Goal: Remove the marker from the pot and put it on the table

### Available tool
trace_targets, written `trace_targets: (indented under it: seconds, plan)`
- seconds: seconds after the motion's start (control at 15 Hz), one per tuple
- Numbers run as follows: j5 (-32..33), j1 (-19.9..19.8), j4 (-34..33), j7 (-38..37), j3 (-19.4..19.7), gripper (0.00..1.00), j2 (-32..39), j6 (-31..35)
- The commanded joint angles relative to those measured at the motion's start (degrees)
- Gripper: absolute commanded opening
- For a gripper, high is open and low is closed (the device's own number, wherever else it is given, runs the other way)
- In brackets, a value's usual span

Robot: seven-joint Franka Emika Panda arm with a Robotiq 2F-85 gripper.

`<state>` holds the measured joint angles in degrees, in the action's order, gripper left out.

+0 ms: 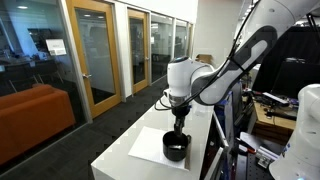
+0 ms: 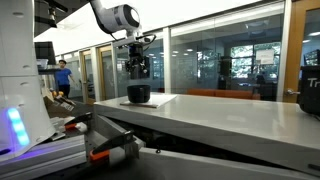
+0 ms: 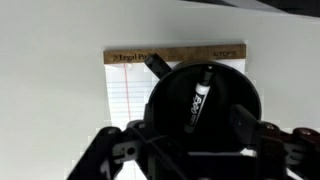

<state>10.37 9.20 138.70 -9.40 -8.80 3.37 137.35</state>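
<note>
My black 2-finger gripper (image 1: pixel 180 123) hangs spread wide above the small black cylindrical pot (image 3: pixel 228 95). The black, white-labelled marker (image 3: pixel 196 103) leans inside it. I should straddle the marker squarely before descending and closing.

Camera layout. An exterior view looks down from high along the table (image 1: pixel 113 165) toward wood-framed doors (image 1: pixel 92 55); an exterior view, low at tabletop level, faces a glass wall (image 2: pixel 220 60). The wrist view looks straight down, close. All share the pot (image 3: pixel 200 105).
</note>
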Motion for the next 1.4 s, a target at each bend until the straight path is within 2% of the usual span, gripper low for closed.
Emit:
trace_targets:
  seconds: [0.0, 0.4, 0.67, 1.13, 1.33]
  plan:
    - [2.6, 0.27, -5.29, -2.58, 0.74, 0.8, 4.7, -1.36]
    - [2.62, 1.49, -8.04, -3.46, 1.27, 0.77, 9.2, -1.33]
    - [1.23, 3.38, -7.51, -4.16, 0.33, 0.82, 9.19, -1.81]
    - [1.02, 3.81, -6.74, -4.39, 0.76, 0.77, 9.15, -1.43]
    - [1.0, 3.62, -6.65, -4.41, 1.27, 0.79, 9.29, -1.45]
